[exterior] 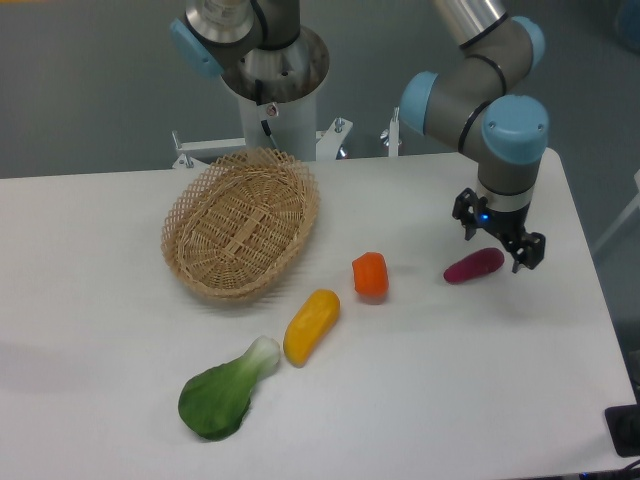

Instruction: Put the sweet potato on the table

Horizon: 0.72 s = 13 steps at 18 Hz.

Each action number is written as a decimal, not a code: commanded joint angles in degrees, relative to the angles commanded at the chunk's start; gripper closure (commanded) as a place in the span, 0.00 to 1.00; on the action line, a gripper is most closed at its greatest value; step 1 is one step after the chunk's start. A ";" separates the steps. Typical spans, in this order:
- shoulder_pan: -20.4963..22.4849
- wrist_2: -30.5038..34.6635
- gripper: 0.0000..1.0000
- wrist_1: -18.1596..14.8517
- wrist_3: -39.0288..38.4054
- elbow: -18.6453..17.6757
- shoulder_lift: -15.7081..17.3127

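Cut off by the top edge — upper arm links [470,15] and the pedestal's top [240,20]. Clipped at lower right — a dark object [625,430], too little showing to identify.
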 joint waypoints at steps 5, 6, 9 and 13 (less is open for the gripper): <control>0.00 0.00 0.00 -10.19 -0.53 7.20 -1.23; -0.09 0.00 0.00 -11.43 -0.62 8.43 -1.58; -0.44 0.00 0.00 -13.98 -0.70 11.25 -2.63; -0.62 -2.27 0.00 -14.34 -2.90 13.54 -4.22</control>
